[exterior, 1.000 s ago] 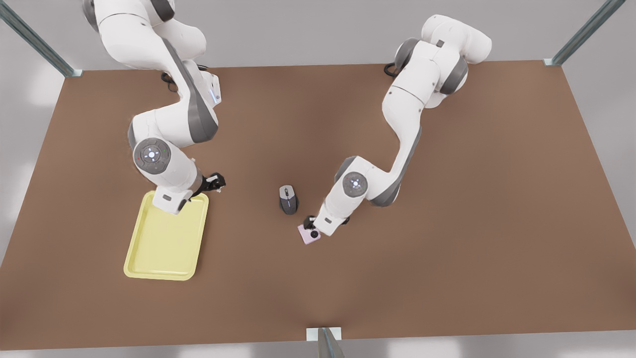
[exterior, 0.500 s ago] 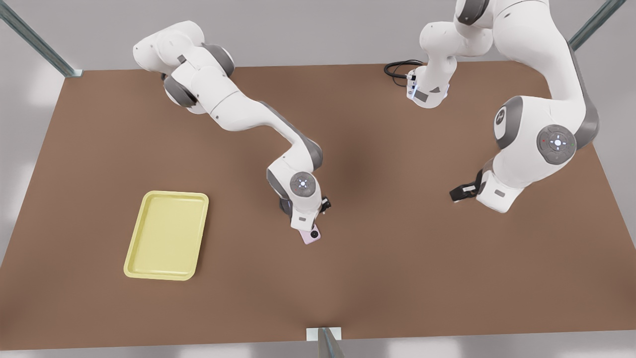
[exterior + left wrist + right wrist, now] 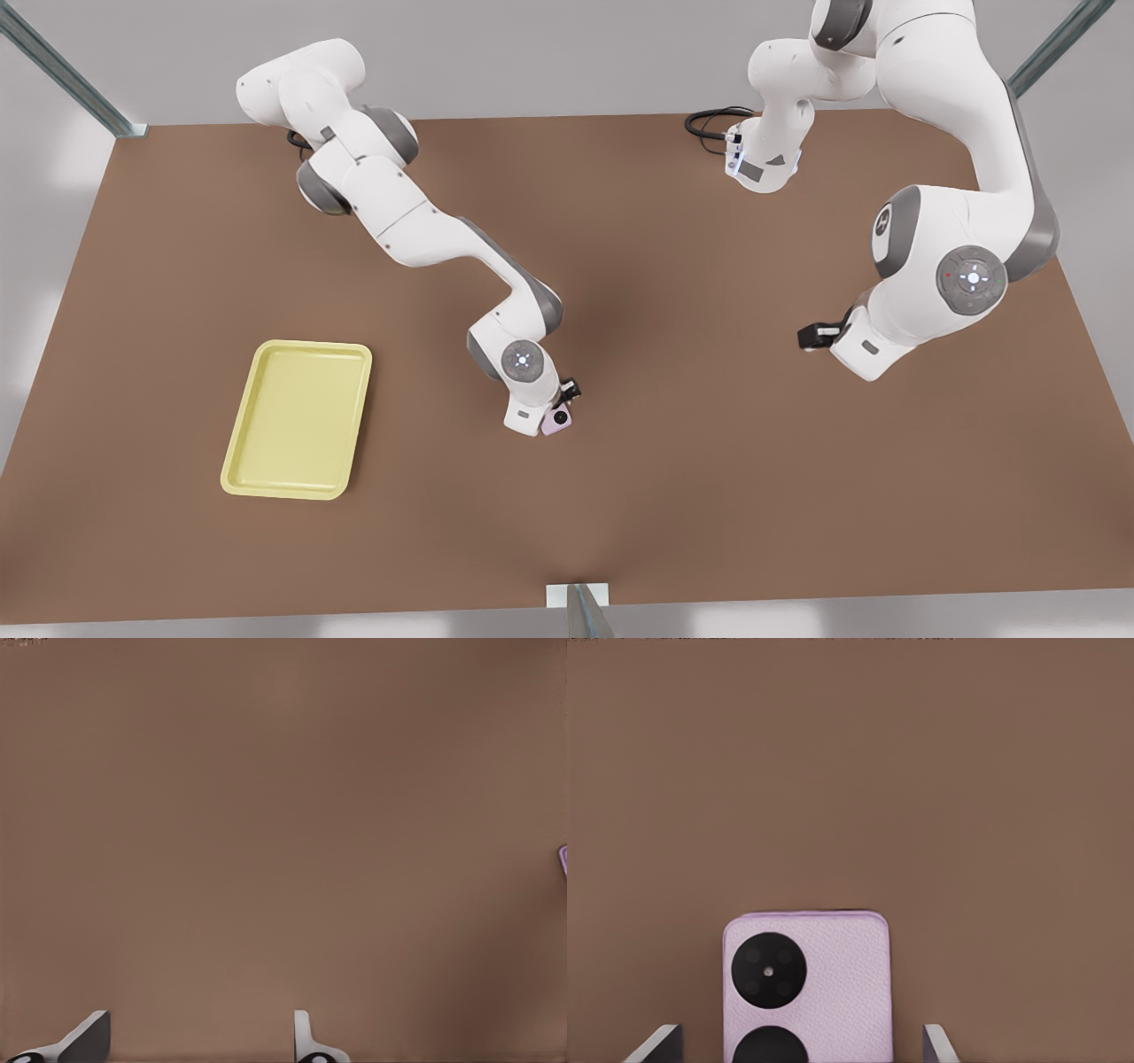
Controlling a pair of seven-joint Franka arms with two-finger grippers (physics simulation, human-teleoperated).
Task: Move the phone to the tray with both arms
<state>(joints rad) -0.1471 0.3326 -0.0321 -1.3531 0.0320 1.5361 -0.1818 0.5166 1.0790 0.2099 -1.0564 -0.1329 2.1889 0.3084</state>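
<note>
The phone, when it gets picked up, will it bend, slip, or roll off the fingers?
Probably stiff: the phone is a flat slab lying on the table, so it won't roll. Its thin edges may slip between the right gripper's open fingers straddling it. The left gripper waits apart, open.

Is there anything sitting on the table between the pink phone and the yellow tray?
No. In the front view the brown table between the phone and the tray is bare; the right gripper hovers at the phone.
</note>
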